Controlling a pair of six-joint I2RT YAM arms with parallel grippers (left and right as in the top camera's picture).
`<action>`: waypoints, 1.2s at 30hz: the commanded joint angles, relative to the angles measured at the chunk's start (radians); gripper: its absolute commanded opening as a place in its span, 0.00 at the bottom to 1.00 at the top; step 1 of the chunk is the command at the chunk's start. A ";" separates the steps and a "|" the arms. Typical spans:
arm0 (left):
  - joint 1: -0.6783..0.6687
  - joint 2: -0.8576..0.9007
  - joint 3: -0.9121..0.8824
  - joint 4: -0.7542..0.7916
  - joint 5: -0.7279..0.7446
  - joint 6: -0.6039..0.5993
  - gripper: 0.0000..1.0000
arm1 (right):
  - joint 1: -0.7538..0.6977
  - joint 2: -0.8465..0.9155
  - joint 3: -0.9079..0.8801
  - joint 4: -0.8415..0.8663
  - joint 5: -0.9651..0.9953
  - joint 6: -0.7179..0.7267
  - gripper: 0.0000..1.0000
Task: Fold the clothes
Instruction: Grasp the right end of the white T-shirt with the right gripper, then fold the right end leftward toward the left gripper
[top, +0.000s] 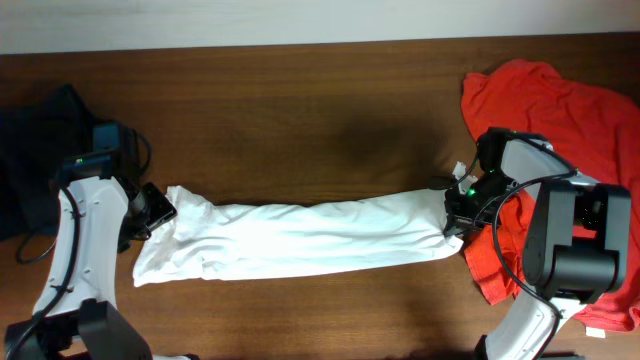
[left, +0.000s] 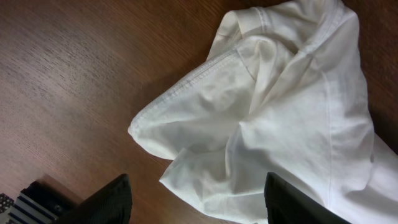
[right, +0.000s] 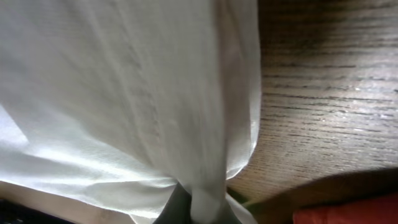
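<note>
The white T-shirt (top: 300, 238) lies stretched in a long band across the table. My right gripper (top: 455, 215) is shut on its right end; in the right wrist view the white cloth (right: 137, 99) is pinched between the fingers (right: 205, 208). My left gripper (top: 155, 212) is open at the shirt's left end. In the left wrist view its fingers (left: 196, 202) hover well above the white cloth (left: 267, 118) without closing on it. The red T-shirt (top: 560, 120) lies crumpled at the right, under my right arm. The green-and-black print is hidden.
Dark navy garments (top: 35, 150) are heaped at the far left edge. Wooden table (top: 320, 110) shows behind and in front of the white shirt. A corner of red cloth (right: 348, 214) shows in the right wrist view.
</note>
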 joint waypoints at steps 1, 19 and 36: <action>0.002 -0.002 0.007 0.002 0.007 0.002 0.68 | -0.041 0.013 0.119 -0.079 0.162 0.134 0.04; 0.002 -0.002 0.007 0.008 0.007 0.002 0.68 | 0.652 -0.005 0.327 -0.125 0.119 0.309 0.04; 0.002 -0.002 0.007 0.006 0.007 0.002 0.68 | 0.769 -0.002 0.326 -0.072 0.039 0.337 0.04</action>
